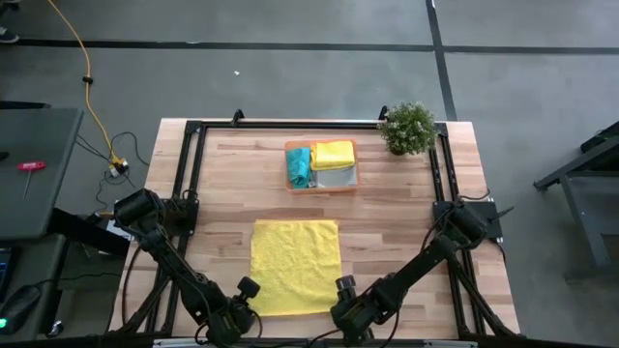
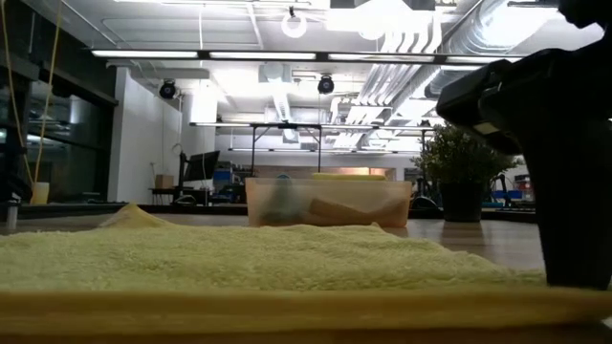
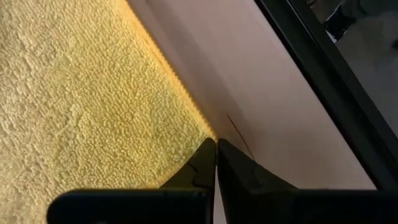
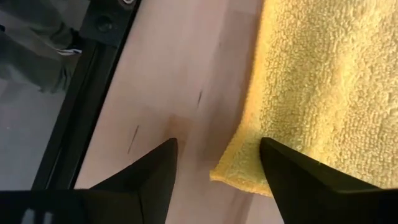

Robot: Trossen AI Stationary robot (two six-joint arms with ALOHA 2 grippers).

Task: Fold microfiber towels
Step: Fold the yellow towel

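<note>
Tray (image 1: 349,184) of folded towels and plant (image 1: 408,128) beyond yellow towel (image 1: 295,263); left pincer (image 3: 216,144) clenched, right pincer (image 4: 217,149) released.

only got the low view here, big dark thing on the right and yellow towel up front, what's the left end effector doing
Observer: The left end effector is shut at the spread yellow towel, on its near left corner.
Operator: and the right one
Observer: The right end effector is open, straddling the near right corner without gripping it.
Operator: what's in that tray
Observer: The orange tray holds a teal towel and a folded yellow towel.
</note>
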